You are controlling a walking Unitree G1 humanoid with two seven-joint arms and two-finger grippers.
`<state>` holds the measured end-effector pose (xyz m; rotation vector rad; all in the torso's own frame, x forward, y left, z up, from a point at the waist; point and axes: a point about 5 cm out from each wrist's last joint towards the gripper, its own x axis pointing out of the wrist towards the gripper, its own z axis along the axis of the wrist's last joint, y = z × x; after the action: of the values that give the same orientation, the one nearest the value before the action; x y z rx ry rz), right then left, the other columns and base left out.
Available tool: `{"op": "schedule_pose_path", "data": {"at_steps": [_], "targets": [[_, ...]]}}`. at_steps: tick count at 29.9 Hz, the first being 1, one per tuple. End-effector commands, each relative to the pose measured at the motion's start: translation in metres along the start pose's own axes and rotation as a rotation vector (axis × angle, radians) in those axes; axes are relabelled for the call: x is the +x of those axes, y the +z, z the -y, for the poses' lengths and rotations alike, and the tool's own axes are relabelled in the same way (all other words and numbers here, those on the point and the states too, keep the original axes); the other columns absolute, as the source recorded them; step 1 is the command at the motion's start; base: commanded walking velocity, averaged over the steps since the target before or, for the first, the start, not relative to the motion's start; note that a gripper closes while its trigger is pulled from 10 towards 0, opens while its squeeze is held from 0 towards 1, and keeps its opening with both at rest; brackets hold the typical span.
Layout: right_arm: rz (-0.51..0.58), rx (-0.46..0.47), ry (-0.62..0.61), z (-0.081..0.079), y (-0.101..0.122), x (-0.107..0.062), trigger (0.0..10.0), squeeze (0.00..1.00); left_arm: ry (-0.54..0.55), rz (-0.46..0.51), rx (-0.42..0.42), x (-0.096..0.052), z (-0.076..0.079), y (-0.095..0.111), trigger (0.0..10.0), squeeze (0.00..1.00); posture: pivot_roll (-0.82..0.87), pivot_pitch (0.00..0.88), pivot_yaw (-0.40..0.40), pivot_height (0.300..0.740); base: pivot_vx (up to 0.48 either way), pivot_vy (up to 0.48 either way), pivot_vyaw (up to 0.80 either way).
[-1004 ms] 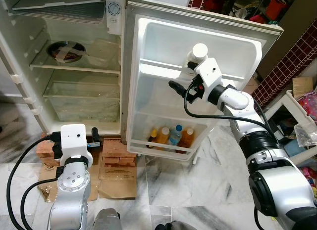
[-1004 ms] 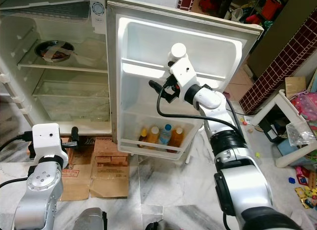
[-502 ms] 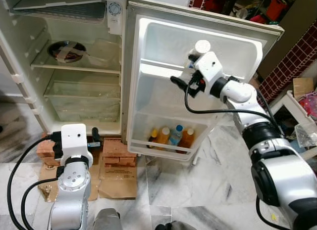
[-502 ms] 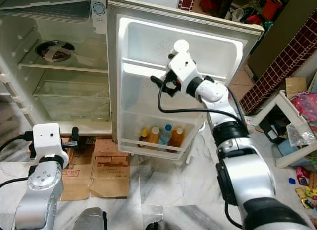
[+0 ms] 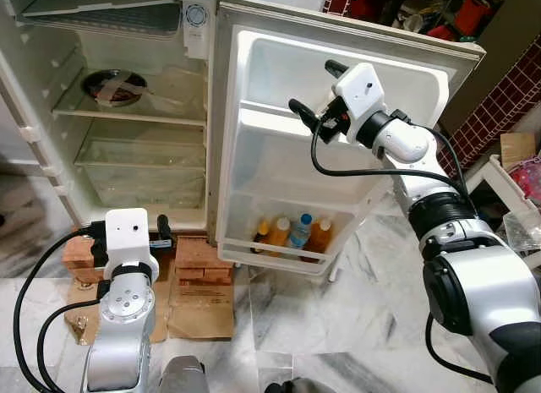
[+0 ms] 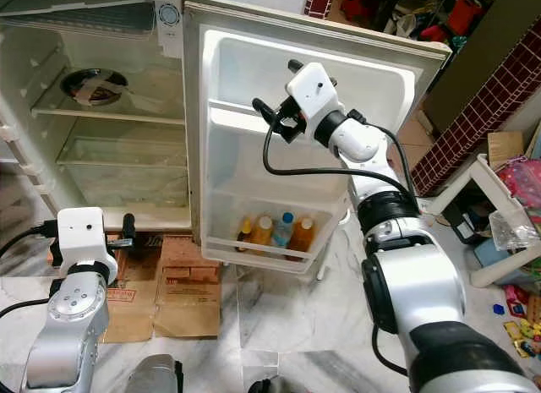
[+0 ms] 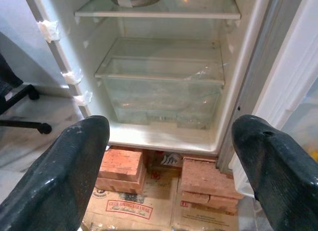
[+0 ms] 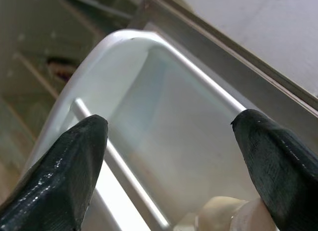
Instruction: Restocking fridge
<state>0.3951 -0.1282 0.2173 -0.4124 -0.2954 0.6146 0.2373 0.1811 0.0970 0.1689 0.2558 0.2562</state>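
Observation:
The fridge door (image 5: 270,169) stands wide open. My right gripper (image 5: 317,89) is raised in front of the door's upper part, above its shelf rail (image 5: 266,121), open with nothing between the fingers. In the right wrist view a white-capped bottle (image 8: 223,216) sits just beneath the open fingers (image 8: 64,166), close to the door's inner wall. Several drink bottles (image 5: 292,232) stand in the bottom door shelf. My left gripper (image 7: 169,161) hangs low in front of the fridge body, open and empty, facing the clear crisper drawer (image 7: 159,92).
A foil-covered bowl (image 5: 114,84) rests on a glass shelf inside the fridge. Bricks (image 5: 199,258) prop the fridge, with flattened cardboard (image 5: 199,313) on the marble floor. A white stool (image 5: 507,186) and clutter crowd the right side.
My right gripper has risen along the door and tilted upward. The white bottle cap that showed above the wrist is now behind it in the eye views. The left arm has stayed put.

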Motion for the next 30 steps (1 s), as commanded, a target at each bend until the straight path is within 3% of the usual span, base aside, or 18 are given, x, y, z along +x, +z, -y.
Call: {"op": "schedule_pose_path", "data": {"at_steps": [1,6,7,8,11,15,19,23,24,26,28,30], "targets": [[0.021,0.035,-0.079,0.009,0.001,-0.002,10.0,0.34,-0.012,0.004,0.0,0.001,0.004,0.001,10.0,0.0,0.21,0.004,-0.142,0.74,0.0,0.0,0.0],[0.118,0.013,-0.122,0.01,0.01,-0.004,10.0,0.33,-0.007,0.009,0.002,0.002,0.002,0.002,10.0,0.0,0.21,0.006,-0.142,0.74,0.0,0.0,0.0],[0.136,0.008,-0.115,0.009,0.012,-0.005,10.0,0.29,-0.005,0.008,0.002,0.001,0.001,0.002,10.0,0.0,0.21,0.006,-0.142,0.74,0.0,0.0,0.0],[0.184,0.005,-0.104,0.008,0.017,-0.006,10.0,0.11,-0.005,0.006,0.003,0.001,0.001,0.0,10.0,0.0,0.2,0.007,-0.14,0.74,0.0,0.0,0.0],[0.258,-0.017,-0.143,0.014,0.028,-0.009,10.0,0.07,-0.01,0.006,0.003,0.001,0.003,0.0,10.0,0.0,0.2,0.006,-0.139,0.74,0.0,0.0,0.0],[0.257,-0.044,-0.302,0.032,0.033,-0.018,10.0,0.03,-0.02,0.01,-0.001,0.002,0.007,0.002,10.0,0.0,0.19,0.001,-0.141,0.74,0.0,0.0,0.0],[0.211,-0.014,-0.344,0.031,0.019,-0.028,10.0,0.0,-0.02,0.012,-0.002,0.003,0.007,0.002,10.0,0.0,0.19,0.0,-0.144,0.74,0.0,0.0,0.0],[0.143,0.075,-0.329,0.008,-0.012,-0.057,10.0,0.0,-0.012,0.01,-0.008,0.002,0.005,0.001,10.0,0.0,0.18,0.002,-0.15,0.74,0.0,0.0,0.0],[0.143,0.075,-0.329,0.008,-0.012,-0.057,10.0,0.0,-0.012,0.01,-0.008,0.002,0.005,0.001,10.0,0.0,0.18,0.002,-0.15,0.74,0.0,0.0,0.0],[0.109,0.116,-0.354,-0.007,-0.023,-0.08,10.0,0.0,-0.013,0.008,-0.01,0.001,0.006,0.0,10.0,0.0,0.17,0.003,-0.148,0.74,0.0,0.0,0.0],[0.088,0.138,-0.369,-0.011,-0.025,-0.088,10.0,0.0,-0.015,0.008,-0.01,0.001,0.006,0.0,10.0,0.0,0.17,0.002,-0.148,0.74,0.0,0.0,0.0],[0.007,0.17,-0.356,-0.025,-0.036,-0.096,10.0,0.0,-0.021,0.006,-0.01,0.002,0.008,-0.001,10.0,0.0,0.16,0.003,-0.143,0.74,0.0,0.0,0.0]]}}
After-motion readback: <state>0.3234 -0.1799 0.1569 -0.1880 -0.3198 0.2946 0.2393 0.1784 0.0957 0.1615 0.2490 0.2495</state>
